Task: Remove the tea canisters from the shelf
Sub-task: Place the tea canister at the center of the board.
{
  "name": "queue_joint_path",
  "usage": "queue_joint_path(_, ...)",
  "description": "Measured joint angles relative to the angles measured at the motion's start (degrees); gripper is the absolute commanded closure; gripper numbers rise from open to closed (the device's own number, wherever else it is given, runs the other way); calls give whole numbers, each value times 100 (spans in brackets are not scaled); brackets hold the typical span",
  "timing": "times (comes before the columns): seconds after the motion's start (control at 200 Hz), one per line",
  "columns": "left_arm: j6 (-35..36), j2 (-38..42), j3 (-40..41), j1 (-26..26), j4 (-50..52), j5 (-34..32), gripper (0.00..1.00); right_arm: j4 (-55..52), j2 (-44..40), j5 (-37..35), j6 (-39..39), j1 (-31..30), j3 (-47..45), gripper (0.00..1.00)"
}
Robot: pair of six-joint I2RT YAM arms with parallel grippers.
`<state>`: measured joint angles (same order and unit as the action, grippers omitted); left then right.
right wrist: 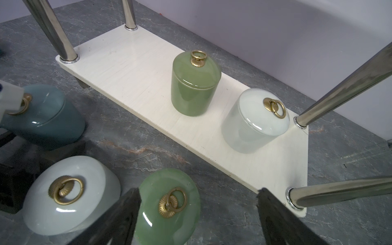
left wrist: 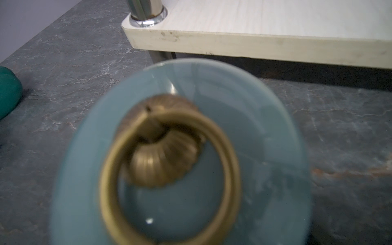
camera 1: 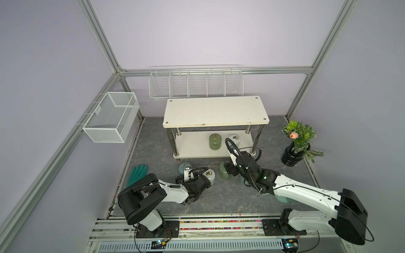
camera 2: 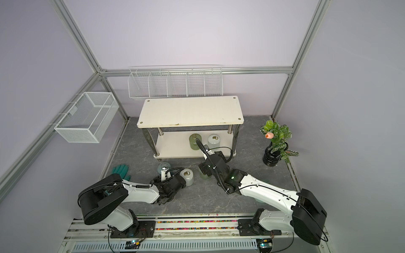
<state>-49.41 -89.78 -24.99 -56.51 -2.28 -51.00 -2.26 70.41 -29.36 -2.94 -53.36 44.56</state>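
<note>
Shelf (camera 1: pixel 215 111) at 12 o'clock of the grey floor (camera 1: pixel 219 197). On its lower board (right wrist: pixel 137 70), two upright and apart: shelved green canister (camera 1: pixel 214 142), and at its 3 o'clock shelved white canister (camera 1: pixel 235 140).

Off the shelf, standing on the floor toward 6 o'clock of it: pale blue canister (camera 1: pixel 183 167), floor white canister (camera 1: pixel 210 176) at 4 o'clock of that, floor green canister (camera 1: pixel 225 173) further round at 3 o'clock (brass rings lying on all three lids).

Left gripper (camera 1: pixel 186 172) low by the pale blue canister. No fingers in the left wrist view, only the blurred lid and ring (left wrist: pixel 169 169), so cannot tell whether spread or pressed together.

Right gripper (right wrist: pixel 197 189) above the floor green canister, black fingers (right wrist: pixel 118 220) spread wide and pinching nothing. In the right wrist view the lid shows next to one finger, touching or not unclear, well short of the other.

Teal glove (camera 1: pixel 137 173) at 9 o'clock of the pale blue canister. Black vase (camera 1: pixel 292 156) with plant at 3 o'clock of the shelf.
</note>
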Motion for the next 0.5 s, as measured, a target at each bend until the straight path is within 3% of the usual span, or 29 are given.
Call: queue_joint_path(0.5, -190, 863, 26, -240, 1283, 136, 0, 20, -39, 2, 0, 0, -33, 11)
